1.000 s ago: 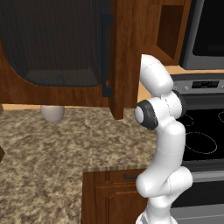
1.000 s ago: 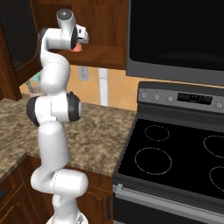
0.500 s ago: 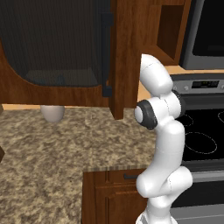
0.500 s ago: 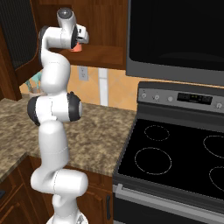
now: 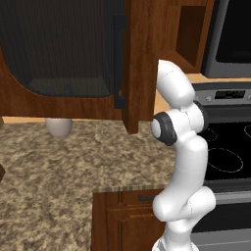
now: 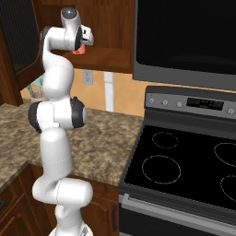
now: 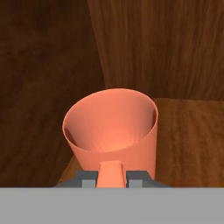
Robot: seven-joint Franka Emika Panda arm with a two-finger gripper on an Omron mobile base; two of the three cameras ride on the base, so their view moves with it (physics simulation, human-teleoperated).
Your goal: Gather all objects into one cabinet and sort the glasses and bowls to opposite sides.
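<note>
- Inside the wall cabinet: the gripper (image 7: 111, 177), at the bottom of the hand view, sits right at the near rim of one orange-red cup (image 7: 111, 131). The fingertips barely show, so whether they grip the cup or stand apart from it cannot be told.
- The cup stands upright, mouth open toward the camera, on the wooden cabinet shelf (image 7: 192, 140) close to the inner corner where the side wall meets the back panel (both plain reddish-brown wood).
- From the right base view, the hand (image 6: 85, 39) is raised high at the cabinet opening, a sliver of the orange-red cup (image 6: 80, 49) showing just beneath it, above the shelf edge (image 6: 110, 57).
- One white arm (image 5: 179, 147) rises past the cabinet's side in the left base view; one dark mesh-panel door (image 5: 59, 49) with a black vertical handle (image 5: 119, 59) hangs open to its left.
- One small whitish rounded vessel (image 5: 59, 127) rests on the speckled counter (image 5: 73, 166) below that door.
- One black stove (image 6: 184, 161) sits to the right, with four burner rings in the right base view.
</note>
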